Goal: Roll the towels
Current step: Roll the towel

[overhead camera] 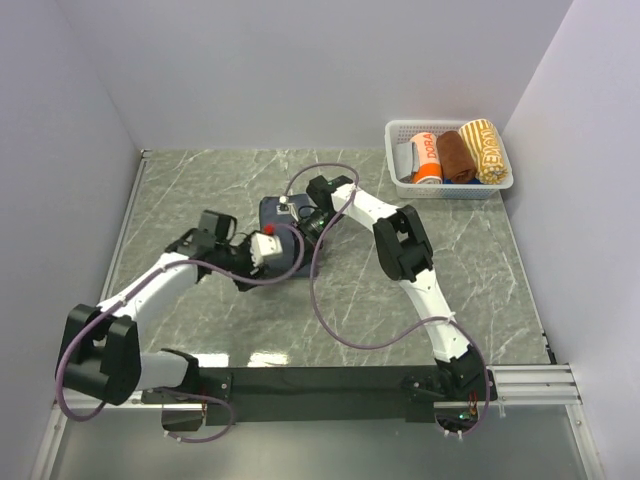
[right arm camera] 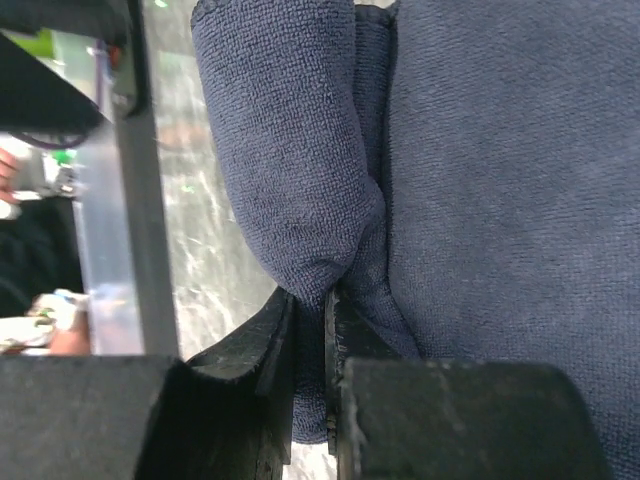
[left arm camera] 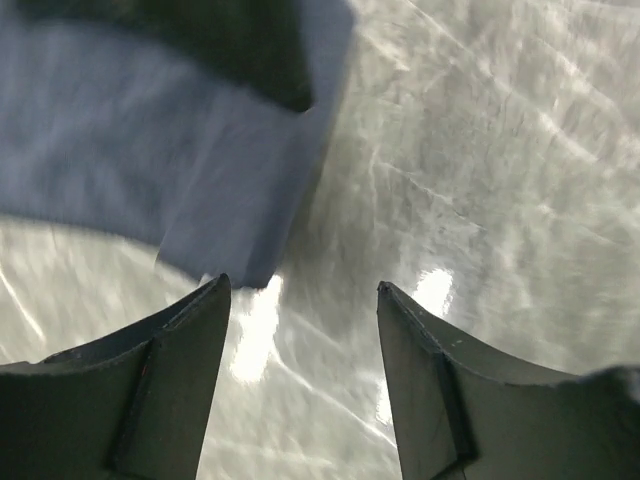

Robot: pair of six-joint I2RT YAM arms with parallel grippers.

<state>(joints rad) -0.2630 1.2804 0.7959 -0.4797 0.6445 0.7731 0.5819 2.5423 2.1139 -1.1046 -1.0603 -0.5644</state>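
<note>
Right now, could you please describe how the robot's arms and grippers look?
Both the left arm and right arm have white links and black joints, and each is trailed by a looping purple cable. The left gripper and right gripper have dark, matte, tapering fingers.

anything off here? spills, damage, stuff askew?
Nothing stands out. The navy towel lies bunched at centre, a fold pinched in the right gripper; the left gripper hangs open beside its edge. The white basket sits upright, rolled towels inside.
</note>
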